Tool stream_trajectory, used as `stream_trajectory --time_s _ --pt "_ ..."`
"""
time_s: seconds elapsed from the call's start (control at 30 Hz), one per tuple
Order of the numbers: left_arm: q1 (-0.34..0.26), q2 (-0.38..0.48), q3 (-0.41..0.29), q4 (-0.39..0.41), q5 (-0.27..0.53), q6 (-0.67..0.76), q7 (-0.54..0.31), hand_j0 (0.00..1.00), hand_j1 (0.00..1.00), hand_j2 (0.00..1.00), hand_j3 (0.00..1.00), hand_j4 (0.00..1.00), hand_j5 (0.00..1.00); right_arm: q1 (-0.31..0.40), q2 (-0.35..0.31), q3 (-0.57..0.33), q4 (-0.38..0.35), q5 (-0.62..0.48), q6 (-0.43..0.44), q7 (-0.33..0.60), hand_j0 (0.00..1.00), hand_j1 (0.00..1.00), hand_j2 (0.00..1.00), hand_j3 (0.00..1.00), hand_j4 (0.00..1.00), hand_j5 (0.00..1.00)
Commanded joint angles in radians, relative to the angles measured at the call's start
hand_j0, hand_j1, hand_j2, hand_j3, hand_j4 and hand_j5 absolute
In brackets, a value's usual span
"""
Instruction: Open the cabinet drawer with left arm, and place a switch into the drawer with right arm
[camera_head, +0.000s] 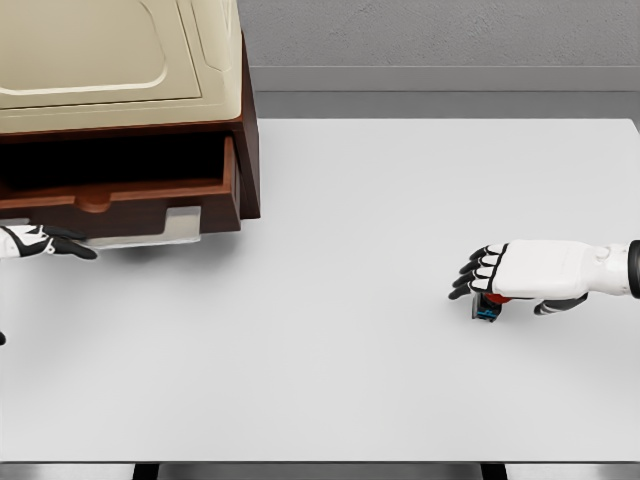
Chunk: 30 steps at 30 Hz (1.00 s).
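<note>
The dark wood cabinet (250, 130) with a cream top stands at the table's far left. Its drawer (150, 195) is pulled out, and the inside looks dark. My left hand (48, 243) shows at the left edge, just below the drawer front. Its fingers point right, open and apart from the drawer. The switch (487, 309), a small red, blue and black thing, lies on the table at the right. My right hand (505, 280) hovers palm down right over it, fingers stretched leftward and open. Most of the switch is hidden under the palm.
The white table (330, 380) spans the view, with its front edge at the bottom and its far right corner at the top right. A grey wall runs behind it. A pale part (185, 228) shows under the drawer front.
</note>
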Motion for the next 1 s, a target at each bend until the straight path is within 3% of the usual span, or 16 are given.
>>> stream_trajectory --time_s 0.0,0.4,0.6,0.97 --pt "0.000 0.004 0.002 0.001 0.023 0.001 0.001 1.00 1.00 1.00 1.00 1.00 1.00 0.000 0.004 0.001 0.007 0.001 0.002 0.000 0.92 0.92 0.92 0.92 0.92 0.92" --pt "-0.003 0.018 0.022 0.001 0.108 0.000 0.001 1.00 1.00 1.00 1.00 1.00 1.00 0.002 0.021 0.002 0.024 0.021 0.002 0.000 0.92 0.92 0.92 0.92 0.92 0.92" --pt "-0.002 0.009 0.025 -0.004 0.103 -0.036 0.001 1.00 1.00 1.00 1.00 1.00 1.00 0.005 0.021 0.001 0.032 0.020 0.002 0.000 0.80 0.80 0.80 0.80 0.80 0.80" --pt "-0.002 -0.049 0.028 -0.007 0.066 -0.036 0.001 1.00 1.00 1.00 1.00 1.00 1.00 0.005 0.022 0.001 0.033 0.020 0.002 0.000 0.70 0.70 0.70 0.70 0.70 0.70"
